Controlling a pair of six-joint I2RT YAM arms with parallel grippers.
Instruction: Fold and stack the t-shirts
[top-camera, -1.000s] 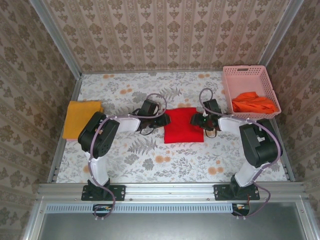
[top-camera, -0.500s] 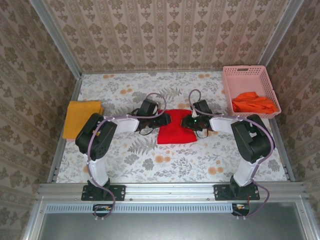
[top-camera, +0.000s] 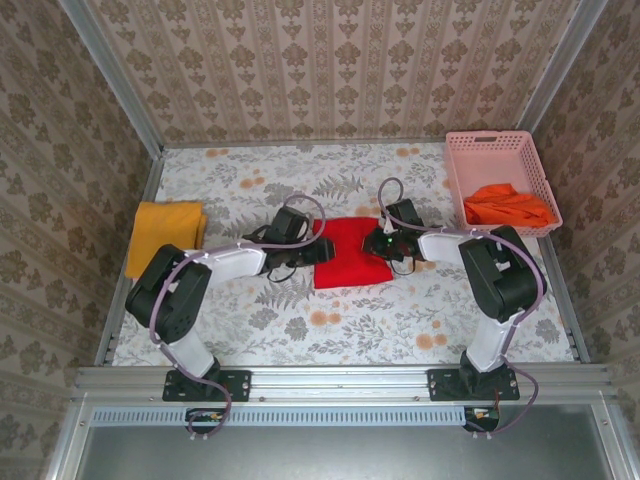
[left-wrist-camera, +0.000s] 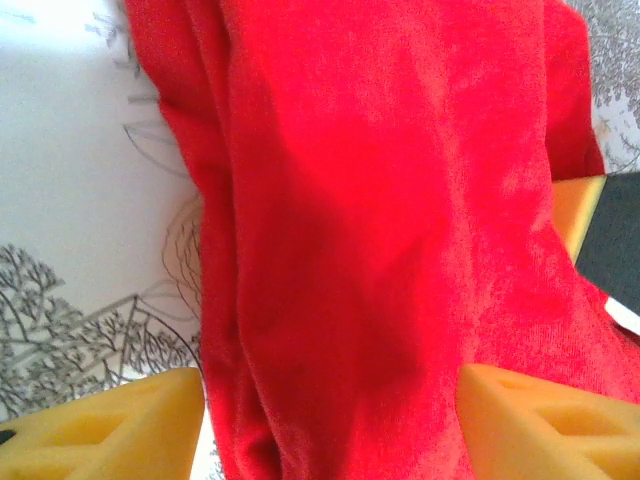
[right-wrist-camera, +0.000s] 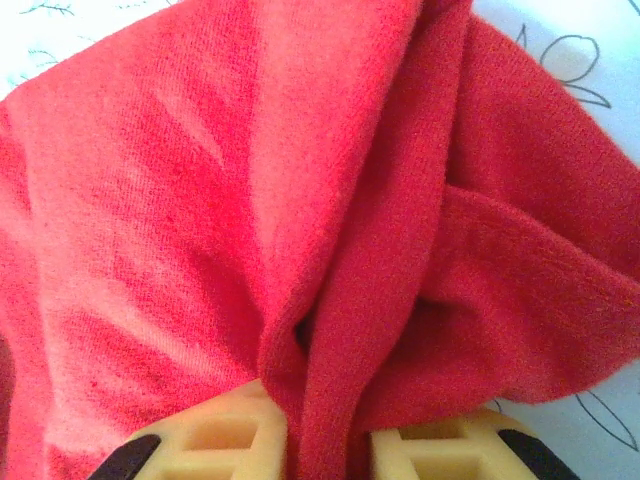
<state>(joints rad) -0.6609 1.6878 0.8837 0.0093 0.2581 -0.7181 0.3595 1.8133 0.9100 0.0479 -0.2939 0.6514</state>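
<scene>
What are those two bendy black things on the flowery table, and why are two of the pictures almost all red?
Those are two robot arms, bolted at the near edge of the flowery table. The wide picture comes from a camera up above them. The two close-up pictures come from small cameras on the arms' wrists, looking along the yellow claws.

In the middle lies a bright red soft cloth t-shirt, folded small. The right claw pinches a fold of it. The left claw is open, with the red cloth lying between its spread fingers.

On the left lies a folded mustard-yellow cloth t-shirt. At the far right stands a pink plastic lattice basket with a crumpled orange cloth t-shirt inside.
</scene>
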